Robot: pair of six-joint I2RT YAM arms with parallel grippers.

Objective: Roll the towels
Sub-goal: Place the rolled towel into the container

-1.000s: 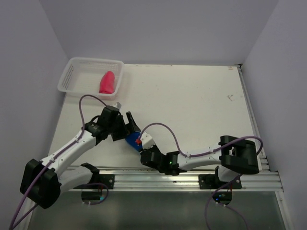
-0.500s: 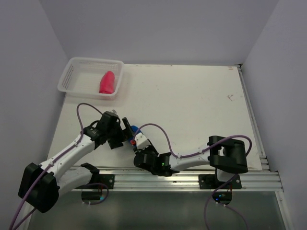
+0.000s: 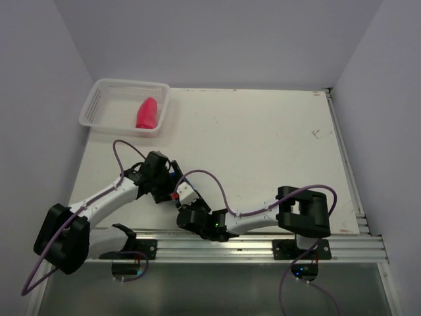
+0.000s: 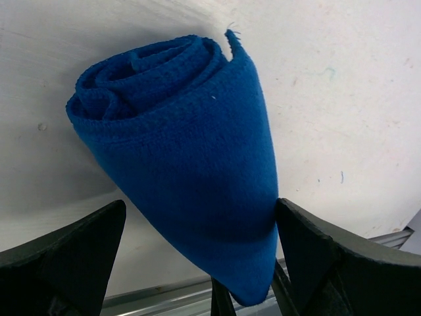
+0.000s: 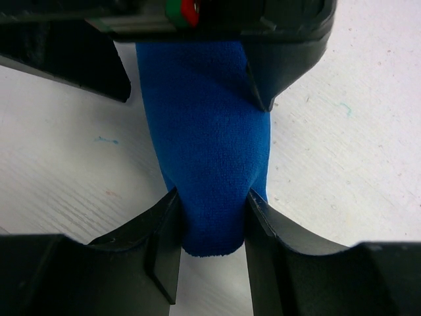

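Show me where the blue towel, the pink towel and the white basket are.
blue towel (image 4: 191, 178), left wrist view, on the roll's outer face.
pink towel (image 3: 147, 113), top external view, on its middle.
white basket (image 3: 94, 104), top external view, on its left mesh wall.

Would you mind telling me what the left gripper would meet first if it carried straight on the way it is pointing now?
The rolled blue towel. It already lies between the left gripper's open fingers, pinched at one end by the right gripper. Only the table shows behind it, though depth is hard to judge.
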